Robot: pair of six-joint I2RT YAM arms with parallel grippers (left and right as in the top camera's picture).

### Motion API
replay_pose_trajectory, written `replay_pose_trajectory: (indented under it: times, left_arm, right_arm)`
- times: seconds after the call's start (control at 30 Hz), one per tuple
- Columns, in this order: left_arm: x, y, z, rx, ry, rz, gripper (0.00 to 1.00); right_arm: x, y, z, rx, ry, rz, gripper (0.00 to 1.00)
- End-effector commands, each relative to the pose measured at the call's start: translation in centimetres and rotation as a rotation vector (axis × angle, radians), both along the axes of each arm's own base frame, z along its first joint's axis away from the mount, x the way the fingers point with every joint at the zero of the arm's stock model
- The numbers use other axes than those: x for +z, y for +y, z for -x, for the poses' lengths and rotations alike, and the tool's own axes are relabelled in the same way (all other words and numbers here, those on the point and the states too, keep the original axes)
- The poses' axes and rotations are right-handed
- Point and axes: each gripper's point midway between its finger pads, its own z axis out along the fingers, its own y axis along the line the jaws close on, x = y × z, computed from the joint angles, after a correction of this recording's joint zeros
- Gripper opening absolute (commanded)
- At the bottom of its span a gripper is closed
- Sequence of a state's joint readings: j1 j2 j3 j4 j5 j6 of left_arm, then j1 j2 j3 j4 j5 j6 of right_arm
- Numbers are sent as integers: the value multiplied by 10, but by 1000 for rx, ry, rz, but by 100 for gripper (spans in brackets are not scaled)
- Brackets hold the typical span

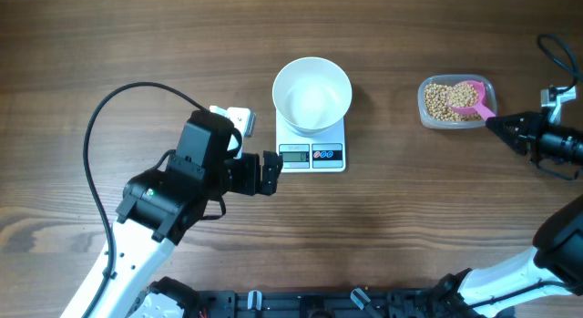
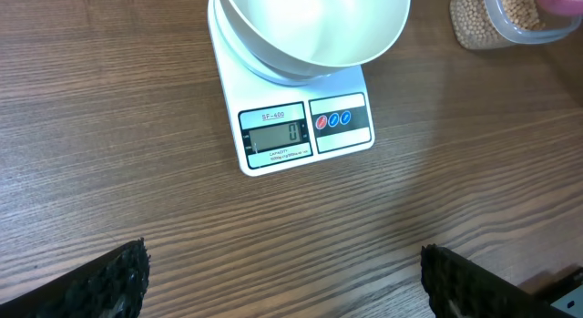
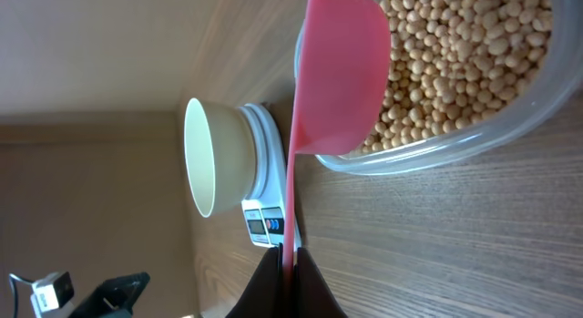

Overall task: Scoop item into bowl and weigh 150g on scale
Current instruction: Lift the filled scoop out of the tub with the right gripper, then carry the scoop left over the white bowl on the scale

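The white bowl stands empty on the white scale, whose display reads zero. At the right, beige beans fill a clear tub. A pink scoop is held with its cup above the tub. My right gripper is shut on the scoop's thin handle, right of the tub. My left gripper stands wide open just left of the scale's display, nothing between its fingertips. The bowl and scale lie ahead of it.
A black cable loops at the far right edge behind the right arm. The left arm's cable arcs over the table's left side. A dark frame runs along the front edge.
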State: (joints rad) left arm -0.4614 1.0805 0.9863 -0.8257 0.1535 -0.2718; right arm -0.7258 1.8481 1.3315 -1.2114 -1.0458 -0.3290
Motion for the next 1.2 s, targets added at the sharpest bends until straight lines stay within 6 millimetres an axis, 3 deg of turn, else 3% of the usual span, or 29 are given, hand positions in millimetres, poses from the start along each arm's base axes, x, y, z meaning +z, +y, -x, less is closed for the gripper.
replay_pose_trajectory:
  times: [0.0, 0.57, 0.83, 0.97, 1.17]
  left_arm:
    - [-4, 1, 0, 9, 5, -11, 100]
    - [-4, 1, 0, 9, 5, -11, 100]
    - [-4, 1, 0, 9, 5, -11, 100]
    - [-4, 1, 0, 9, 5, -11, 100]
    - [-4, 1, 0, 9, 5, -11, 100]
  right_arm:
    - [-5, -3, -2, 2, -21, -6, 4]
    - [21, 10, -4, -4, -106, -137, 4]
    - [42, 25, 1, 2, -141, -242, 4]
    - [51, 48, -5, 45, -145, -300, 4]
    - [69, 109, -15, 171, -156, -414, 4]
